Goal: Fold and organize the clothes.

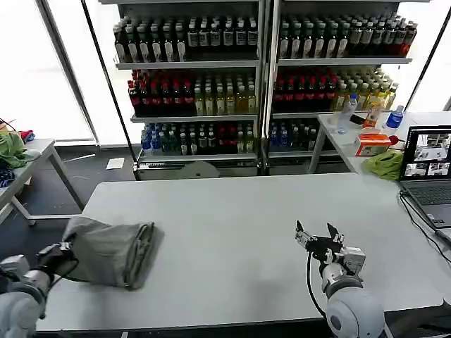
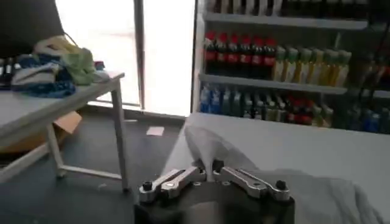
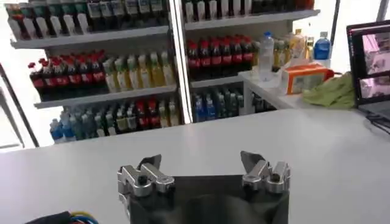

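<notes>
A folded grey shirt (image 1: 109, 251) lies in a bundle at the table's front left. My left gripper (image 1: 62, 252) is at the bundle's left edge, shut on a pinch of the grey fabric. In the left wrist view the left gripper (image 2: 208, 166) has its tips closed on a raised fold of the grey shirt (image 2: 225, 149). My right gripper (image 1: 315, 232) hovers open over bare table at the front right, far from the shirt. The right wrist view shows the right gripper (image 3: 200, 162) with its fingers spread wide and nothing between them.
The grey table (image 1: 239, 211) stretches between the arms. A laptop (image 1: 427, 169) and its cable sit at the right edge, with a lime-green cloth (image 1: 385, 163) behind it. A side table (image 1: 28, 165) with piled fabrics stands left. Bottle shelves (image 1: 261, 77) fill the back.
</notes>
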Motion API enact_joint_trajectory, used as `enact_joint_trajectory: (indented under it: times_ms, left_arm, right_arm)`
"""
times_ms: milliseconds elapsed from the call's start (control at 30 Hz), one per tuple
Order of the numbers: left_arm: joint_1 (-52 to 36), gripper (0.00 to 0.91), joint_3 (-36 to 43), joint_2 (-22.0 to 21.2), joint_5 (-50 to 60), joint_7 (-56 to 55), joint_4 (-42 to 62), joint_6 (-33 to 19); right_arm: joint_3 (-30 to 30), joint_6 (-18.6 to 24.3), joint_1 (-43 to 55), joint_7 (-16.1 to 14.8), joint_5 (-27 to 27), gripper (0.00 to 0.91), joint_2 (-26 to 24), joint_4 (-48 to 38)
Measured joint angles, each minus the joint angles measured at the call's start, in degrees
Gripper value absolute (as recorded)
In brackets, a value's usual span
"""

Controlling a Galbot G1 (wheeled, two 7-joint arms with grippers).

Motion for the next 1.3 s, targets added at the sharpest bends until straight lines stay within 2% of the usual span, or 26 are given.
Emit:
enact_joint_trajectory:
  times_ms: [267,567,733,900,1067,1300]
  left_arm:
    - [1.1,0.0,-7.3,5.5,-0.9,0.9,2.1,-0.3]
    - [1.6,0.0,-5.8,4.7,1.0,-0.2,-4.2,0.3]
    - [0.2,0.0,1.8,2.6,3.0,-2.9,-10.8,1.6]
    - [-3.2,0.0,14.0,-0.5,6.1,-6.4,-14.5,2.6]
    - [-8.4,0.0,26.5,-5.0,9.3,-9.2,-13.6,2.6]
    - [-16.1,0.01,39.8,-11.9,12.4,-11.5,-8.4,2.2]
  right_arm:
    - [-0.3,0.2,0.3,-0.1,0.0,0.907,0.2,-0.4]
    - [0.6,0.1,-0.5,-0.1,-0.2,0.907,0.2,-0.3]
    - [1.8,-0.2,-1.5,-0.1,-0.7,0.907,0.6,0.3]
    - [3.3,-0.7,-2.6,-0.1,-1.4,0.907,1.3,0.9]
    - [4.5,-0.8,-3.8,-0.1,-2.6,0.907,2.3,1.5]
    - [5.3,-0.9,-5.7,-0.5,-4.7,0.907,3.8,2.2]
